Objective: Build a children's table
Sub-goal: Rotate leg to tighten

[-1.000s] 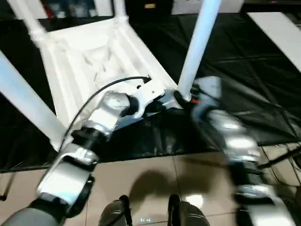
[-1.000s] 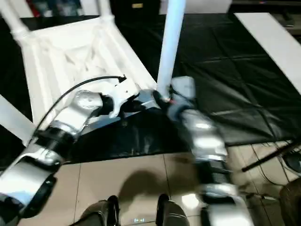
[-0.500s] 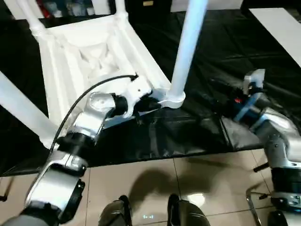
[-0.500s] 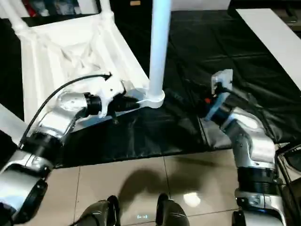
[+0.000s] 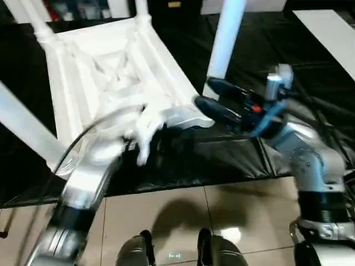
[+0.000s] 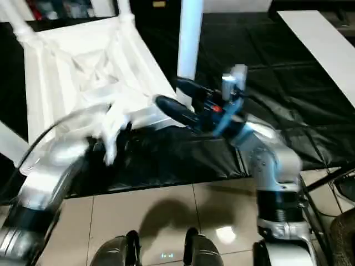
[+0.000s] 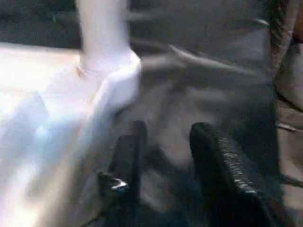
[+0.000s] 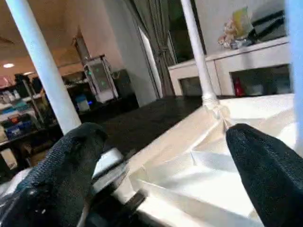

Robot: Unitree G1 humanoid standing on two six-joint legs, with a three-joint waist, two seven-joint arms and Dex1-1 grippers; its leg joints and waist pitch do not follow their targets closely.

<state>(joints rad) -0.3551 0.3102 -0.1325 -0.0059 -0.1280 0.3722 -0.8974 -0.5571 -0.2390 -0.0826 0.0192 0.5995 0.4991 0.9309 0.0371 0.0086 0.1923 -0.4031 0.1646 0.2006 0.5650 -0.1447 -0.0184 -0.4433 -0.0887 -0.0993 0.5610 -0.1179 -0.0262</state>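
Pincer first, on our left: the left pincer (image 7: 165, 156) hangs over the black sheet (image 5: 310, 72) just beside the near corner of the children's table (image 5: 111, 66). In the left wrist view we see its two black fingers (image 7: 128, 161) parted with nothing between them, only the dark sheet behind the gap. In the head views that arm is a blur, so we cannot place its tip more finely than near the table's front edge.

We find the children's table lying upside down on the black sheet on the work table, ribbed underside up. White legs stand up from its corner sockets: one at the near right corner (image 5: 224, 41), one at the near left (image 5: 25, 124), and two at the far corners, running out of the picture's top.

Further right, the right pincer (image 5: 213, 97) reaches in level toward the near right corner, its fingers spread wide and holding nothing. One finger lies close by the base of the near right leg, the other over the corner's edge; we cannot tell whether either touches.

Beige tiled floor (image 5: 183, 205) lies nearest us
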